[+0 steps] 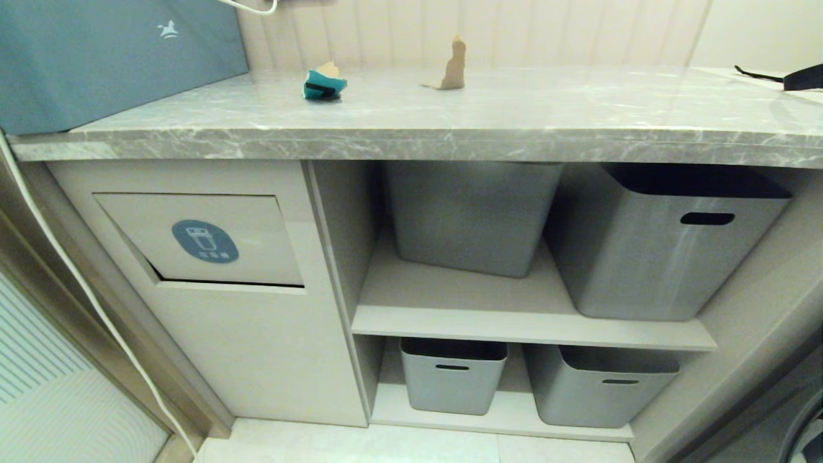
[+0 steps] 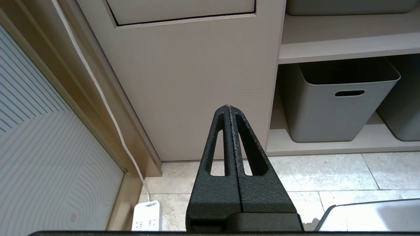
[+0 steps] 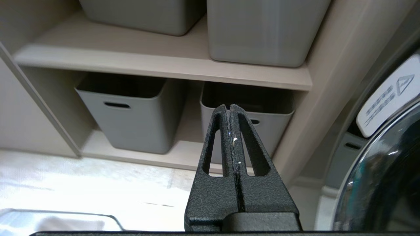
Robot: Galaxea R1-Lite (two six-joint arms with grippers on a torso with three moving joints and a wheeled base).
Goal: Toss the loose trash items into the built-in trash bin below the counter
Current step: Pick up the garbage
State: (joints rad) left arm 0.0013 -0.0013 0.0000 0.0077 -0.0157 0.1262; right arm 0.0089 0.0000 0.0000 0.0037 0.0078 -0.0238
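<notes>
Two trash items sit at the back of the grey marble counter [image 1: 514, 122]: a teal wad with a black stripe [image 1: 323, 84] and, to its right, an upright tan cardboard piece [image 1: 454, 65]. Below the counter on the left is the trash bin, a beige cabinet front with a flap [image 1: 204, 239] that bears a blue oval bin sticker. Neither arm shows in the head view. My left gripper [image 2: 228, 106] hangs low before the cabinet front [image 2: 183, 82], shut and empty. Low before the shelves, my right gripper [image 3: 229, 106] is shut with nothing in it.
Grey plastic boxes [image 1: 656, 244] with slot handles fill two shelves right of the bin. A big blue-grey box [image 1: 109, 58] stands on the counter's left end, a black strapped bag [image 1: 797, 78] at its far right. A white cable [image 1: 83, 283] runs down to a power strip [image 2: 146, 216]. A washer door [image 3: 384, 170] lies right.
</notes>
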